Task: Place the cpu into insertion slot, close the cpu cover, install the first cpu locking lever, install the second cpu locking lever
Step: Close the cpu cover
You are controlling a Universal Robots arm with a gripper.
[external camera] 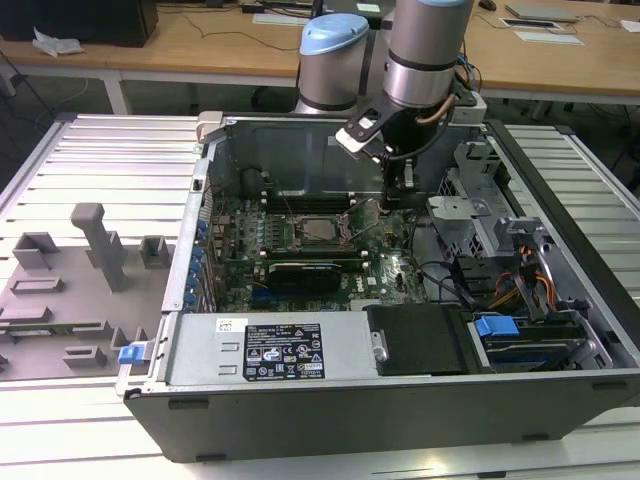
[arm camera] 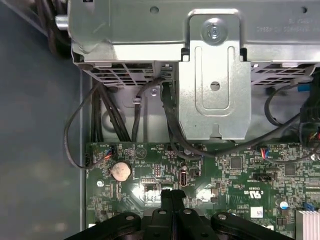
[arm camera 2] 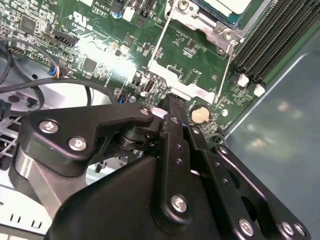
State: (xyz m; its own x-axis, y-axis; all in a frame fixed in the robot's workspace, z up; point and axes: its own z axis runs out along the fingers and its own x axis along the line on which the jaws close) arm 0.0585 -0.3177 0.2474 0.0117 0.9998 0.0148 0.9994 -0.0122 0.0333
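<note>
One Universal Robots arm [external camera: 425, 50] reaches down into one open computer case [external camera: 400, 410], its single gripper [external camera: 384, 210] low over the motherboard [external camera: 395, 265], just to the exterior view's right of the socket.

In the first wrist view the gripper's two fingers [arm camera: 165, 205] are pressed together, with only a thin seam between them. In the second wrist view the gripper [arm camera 2: 170, 102] has its tip at the free end of the one cpu cover [arm camera 2: 172, 80]. The cover stands swung open away from the socket, and green board shows through its square window. I cannot tell whether the fingers nip the plate's edge or only touch it.

The one cpu [external camera: 320, 230] lies flat in the insertion slot [arm camera 2: 207, 30], its silver-grey top uncovered inside the metal rim.

One coin cell [arm camera 2: 200, 114] sits on the board just beside the fingertips. Two white latch tabs [arm camera 2: 243, 80] end the long memory slots next to the socket.

One black expansion card [external camera: 305, 272] stands near the socket, on the side toward the single power supply [external camera: 285, 350]. One metal drive cage [arm camera: 215, 75] rises beyond the board's edge, with several black cables running under it.

Two blue plastic clips show: one [external camera: 132, 353] at the case's corner, one [external camera: 495, 325] among the drive bays. A grey fixture plate [external camera: 60, 300] lies beside the case.
</note>
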